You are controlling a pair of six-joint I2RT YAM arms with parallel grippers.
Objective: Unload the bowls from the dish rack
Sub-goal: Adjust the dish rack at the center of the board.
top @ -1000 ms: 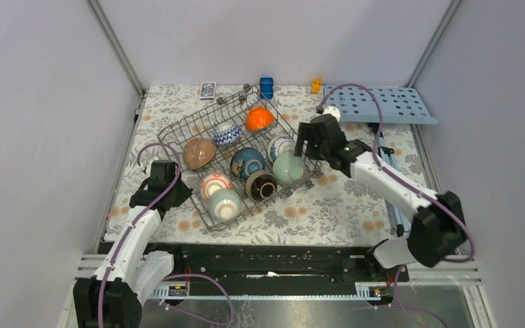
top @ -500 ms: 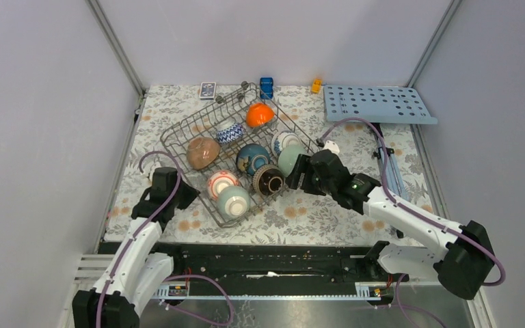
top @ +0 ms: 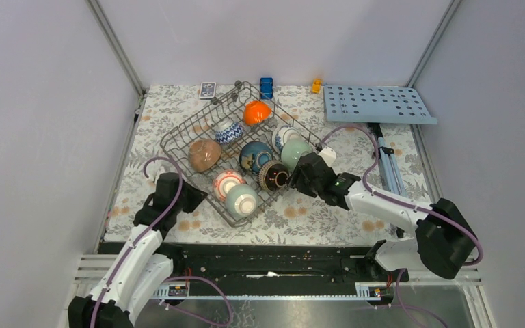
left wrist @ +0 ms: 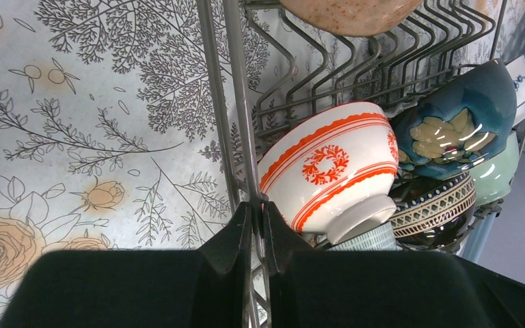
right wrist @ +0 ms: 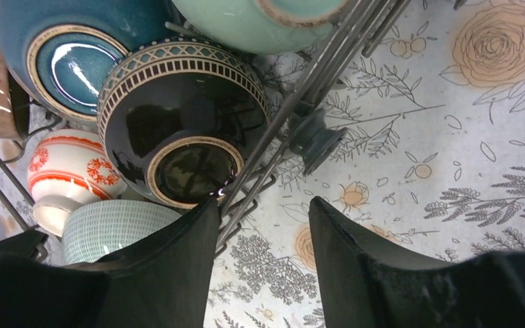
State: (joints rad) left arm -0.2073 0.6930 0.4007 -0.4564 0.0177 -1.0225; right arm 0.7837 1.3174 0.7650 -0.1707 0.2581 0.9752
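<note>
The grey wire dish rack [top: 184, 130] lies skewed on the floral cloth and holds several bowls: orange [top: 256, 113], blue-and-white [top: 228, 132], brown [top: 205, 154], dark blue [top: 253, 156], pale green [top: 295, 153], dark brown [top: 273, 176], red-and-white [top: 227, 184], ribbed green [top: 241, 201]. My left gripper [top: 193, 198] is shut on the rack's near-left rim wire [left wrist: 236, 102], next to the red-and-white bowl [left wrist: 328, 171]. My right gripper [top: 301, 176] is open at the rack's near-right edge; in its wrist view [right wrist: 263, 208] one finger lies by the edge wires below the dark brown bowl [right wrist: 178, 130].
A light-blue board with holes [top: 379, 104] lies at the back right. A card box [top: 207, 89], a blue toy [top: 266, 87] and a small orange object [top: 316, 85] sit along the back edge. Grey walls close in both sides. A rack foot [right wrist: 314, 137] rests on the cloth.
My right arm has swung from the rack's far-right side down to its near-right edge. The rack has turned and slid a little to the right with my left gripper holding it.
</note>
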